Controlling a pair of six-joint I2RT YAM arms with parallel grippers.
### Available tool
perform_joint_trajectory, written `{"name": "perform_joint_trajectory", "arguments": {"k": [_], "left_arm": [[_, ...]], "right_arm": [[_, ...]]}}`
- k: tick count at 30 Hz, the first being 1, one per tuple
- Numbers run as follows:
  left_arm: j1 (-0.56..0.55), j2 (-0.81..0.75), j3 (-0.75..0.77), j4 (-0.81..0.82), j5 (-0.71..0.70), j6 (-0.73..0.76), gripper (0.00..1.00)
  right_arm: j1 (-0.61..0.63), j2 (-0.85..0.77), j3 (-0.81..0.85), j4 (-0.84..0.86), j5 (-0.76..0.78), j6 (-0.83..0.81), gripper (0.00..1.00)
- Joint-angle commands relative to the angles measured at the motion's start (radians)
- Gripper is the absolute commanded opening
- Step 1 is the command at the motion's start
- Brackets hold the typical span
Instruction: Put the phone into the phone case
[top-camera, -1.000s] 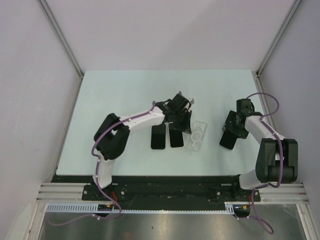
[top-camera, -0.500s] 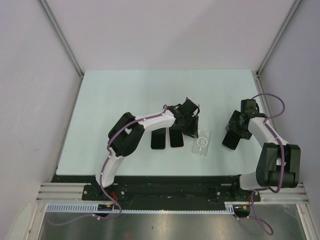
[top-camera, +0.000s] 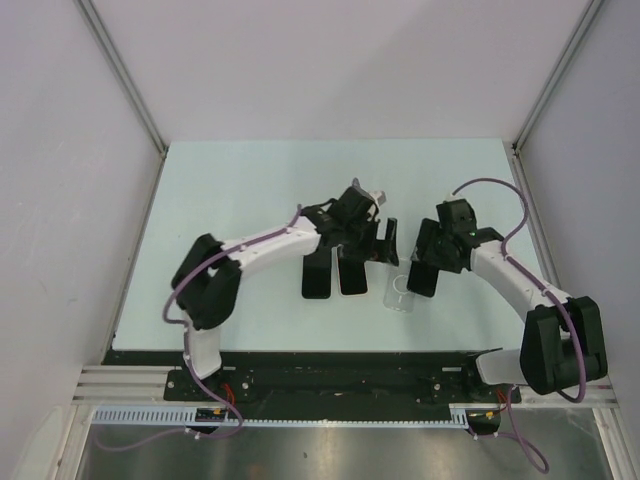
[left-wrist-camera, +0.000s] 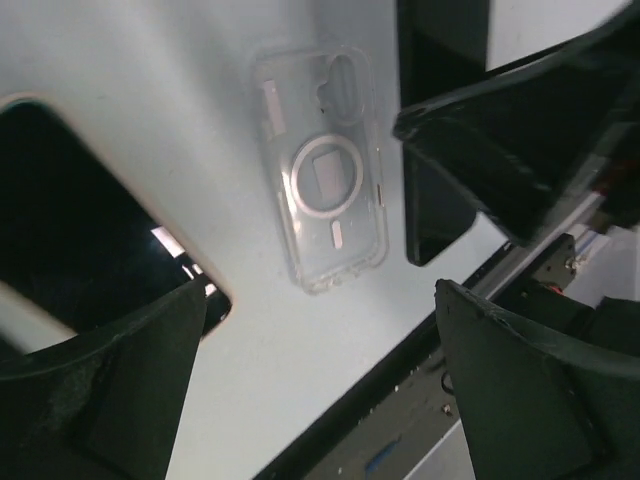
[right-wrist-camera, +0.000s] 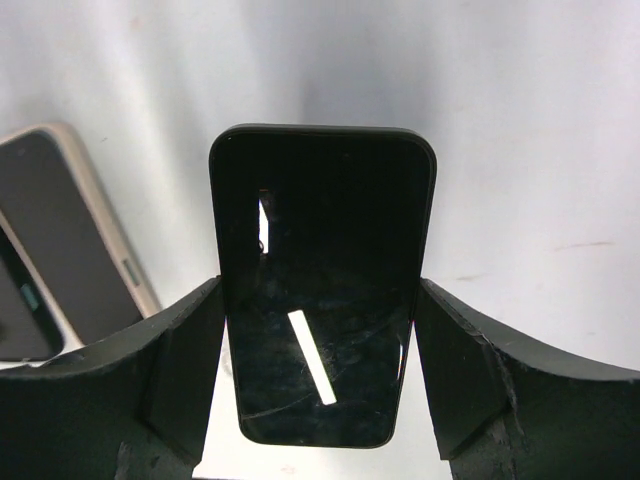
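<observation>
The clear phone case (top-camera: 398, 293) lies flat on the table, free of both grippers; in the left wrist view the case (left-wrist-camera: 322, 180) shows its ring mark. My left gripper (top-camera: 382, 247) hovers just behind it, open and holding nothing, and its fingers (left-wrist-camera: 100, 390) stand wide apart. My right gripper (top-camera: 432, 258) is shut on a black phone (top-camera: 422, 281), which hangs right beside the case's right edge. In the right wrist view the phone (right-wrist-camera: 322, 300) sits squarely between both fingers (right-wrist-camera: 180, 370), screen facing the camera.
Two other phones lie side by side left of the case, a dark one (top-camera: 318, 277) and one with a beige rim (top-camera: 352, 276). The beige-rimmed one (right-wrist-camera: 70, 240) also shows in the right wrist view. The table's black front edge (top-camera: 330, 352) runs close below.
My left gripper has opened, let go of the case and pulled back a little. The case now lies flat. My right arm has carried the phone leftward, up beside the case.
</observation>
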Motion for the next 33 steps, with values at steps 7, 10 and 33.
{"name": "perform_joint_trajectory", "arguments": {"k": [7,10,33], "left_arm": [[0.182,-0.457,-0.219,-0.107,-0.150,0.183,1.00],[0.202,-0.520,-0.253,-0.152,-0.282,0.259,1.00],[0.208,-0.601,-0.328,-0.175,-0.265,0.349,1.00]], "right_arm": [[0.257,0.032,0.017,0.122,0.213,0.148,0.38],[0.269,0.052,0.017,0.113,0.260,0.186,0.39],[0.358,0.127,0.001,0.069,0.410,0.272,0.43]]}}
